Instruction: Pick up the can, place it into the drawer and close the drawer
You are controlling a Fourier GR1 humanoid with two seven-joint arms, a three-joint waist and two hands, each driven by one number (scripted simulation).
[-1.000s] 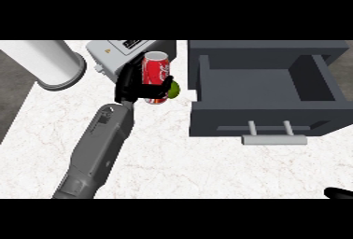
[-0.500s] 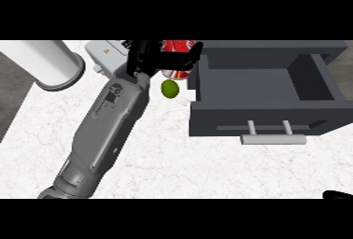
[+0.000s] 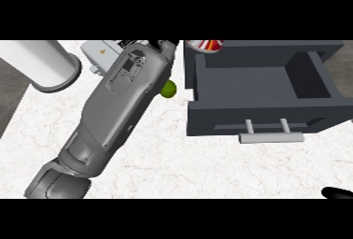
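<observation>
The red can [image 3: 206, 45] shows only partly at the picture's upper edge, lifted over the back left corner of the open grey drawer [image 3: 257, 83]. My left hand [image 3: 165, 44] is at the end of the long grey forearm and mostly cut off by that edge. It is shut on the can from the left. The drawer stands pulled out, its inside bare, with its bar handle [image 3: 270, 137] facing me. Of my right hand [image 3: 338, 192] only a black tip shows at the lower right corner.
A green fruit [image 3: 167, 88] lies on the white counter just left of the drawer, beside my forearm. A grey appliance [image 3: 98, 53] and a white cylinder [image 3: 43, 65] stand at the back left.
My left arm has stretched further back and to the right, carrying the can from beside the fruit up to the drawer's back left corner. The fruit stayed put.
</observation>
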